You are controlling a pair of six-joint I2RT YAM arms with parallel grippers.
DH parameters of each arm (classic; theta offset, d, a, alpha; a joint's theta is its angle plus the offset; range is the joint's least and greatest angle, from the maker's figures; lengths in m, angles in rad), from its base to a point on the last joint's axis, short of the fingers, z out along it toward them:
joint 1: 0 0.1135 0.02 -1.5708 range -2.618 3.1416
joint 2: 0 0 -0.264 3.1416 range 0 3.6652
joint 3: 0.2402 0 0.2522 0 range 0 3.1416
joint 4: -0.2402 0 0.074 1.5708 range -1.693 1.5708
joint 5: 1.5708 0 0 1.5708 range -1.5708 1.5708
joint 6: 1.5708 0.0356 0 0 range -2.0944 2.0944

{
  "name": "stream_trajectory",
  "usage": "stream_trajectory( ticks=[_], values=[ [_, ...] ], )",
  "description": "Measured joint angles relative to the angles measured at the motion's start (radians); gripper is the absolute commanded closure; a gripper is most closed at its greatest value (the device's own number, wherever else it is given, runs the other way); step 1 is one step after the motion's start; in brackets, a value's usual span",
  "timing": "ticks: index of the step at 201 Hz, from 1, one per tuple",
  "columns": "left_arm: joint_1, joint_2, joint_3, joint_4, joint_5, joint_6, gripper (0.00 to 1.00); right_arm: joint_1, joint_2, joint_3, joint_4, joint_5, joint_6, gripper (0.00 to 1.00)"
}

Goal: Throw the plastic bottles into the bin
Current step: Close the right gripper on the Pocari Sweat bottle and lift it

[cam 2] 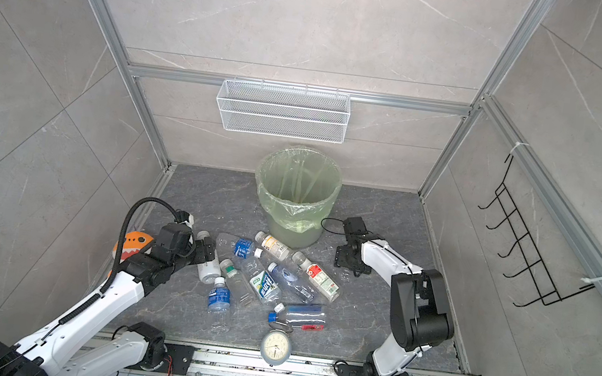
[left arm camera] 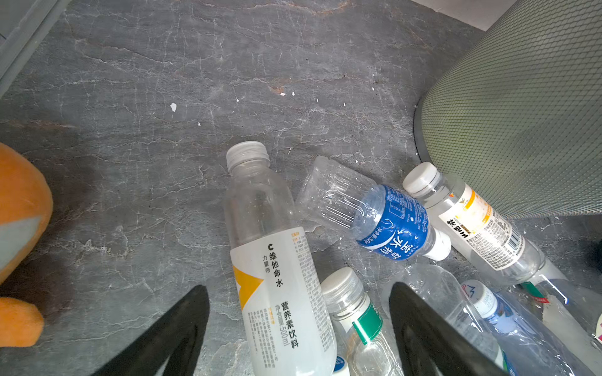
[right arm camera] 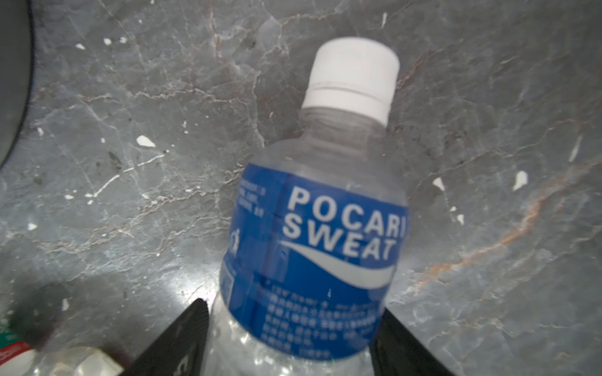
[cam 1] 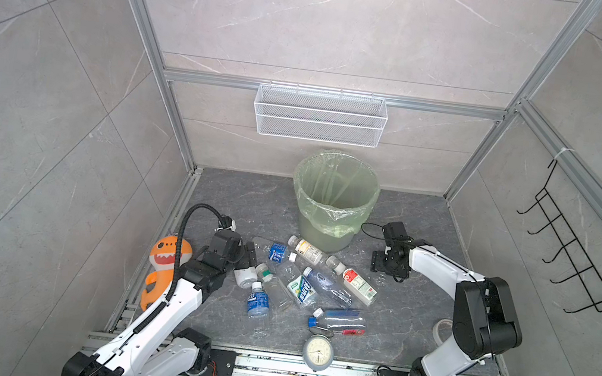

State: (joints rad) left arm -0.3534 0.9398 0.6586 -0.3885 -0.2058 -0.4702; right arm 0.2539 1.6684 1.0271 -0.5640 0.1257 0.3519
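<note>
Several plastic bottles lie in a heap on the dark floor in front of the bin [cam 1: 331, 216]. My left gripper [left arm camera: 299, 293] is open low over the heap's left edge. Its black fingers straddle a white bottle [left arm camera: 277, 293] and the capped neck of a green-labelled bottle [left arm camera: 355, 312]. In the top left view that gripper [cam 1: 247, 264] covers the white bottle's upper part [cam 1: 245, 278]. My right gripper [right arm camera: 293, 307] is down at the floor to the right of the bin [cam 2: 294, 211]. Its jaws press both sides of a lying Pocari Sweat bottle [right arm camera: 322, 228]. The gripper [cam 1: 384, 263] hides that bottle in the top views.
An orange plush shark [cam 1: 166, 258] lies left of my left arm. A grey alarm clock [cam 1: 318, 351] stands at the front edge. A tape roll [cam 1: 442, 329] lies by the right arm. A wire basket [cam 1: 320, 115] hangs on the back wall and a black hook rack [cam 1: 573, 249] on the right wall.
</note>
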Motion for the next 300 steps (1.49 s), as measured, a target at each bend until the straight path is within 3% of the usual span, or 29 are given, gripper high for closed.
stream_trajectory(
  ticks=[59, 113, 134, 196, 242, 300],
  values=[
    [0.000, 0.008, 0.000, 0.001, 0.004, 0.000, 0.11, 0.000, 0.000, -0.029, 0.026, -0.047, 0.067, 0.16],
    [0.000, 0.014, 0.000, 0.007, 0.007, 0.000, 0.11, 0.000, 0.029, -0.037, 0.045, -0.044, 0.087, 0.22],
    [0.000, 0.014, -0.001, 0.008, 0.007, 0.000, 0.11, 0.000, 0.036, -0.038, 0.046, -0.044, 0.087, 0.27],
    [0.000, 0.015, -0.014, 0.009, 0.008, -0.004, 0.12, 0.000, 0.014, -0.074, 0.105, -0.043, 0.076, 0.52],
    [-0.002, 0.044, -0.018, 0.024, 0.029, -0.007, 0.14, 0.000, -0.143, -0.184, 0.146, -0.040, 0.066, 0.58],
    [-0.029, 0.067, -0.033, 0.031, 0.056, -0.006, 0.14, 0.041, -0.475, -0.350, 0.271, 0.005, 0.047, 0.62]
  ],
)
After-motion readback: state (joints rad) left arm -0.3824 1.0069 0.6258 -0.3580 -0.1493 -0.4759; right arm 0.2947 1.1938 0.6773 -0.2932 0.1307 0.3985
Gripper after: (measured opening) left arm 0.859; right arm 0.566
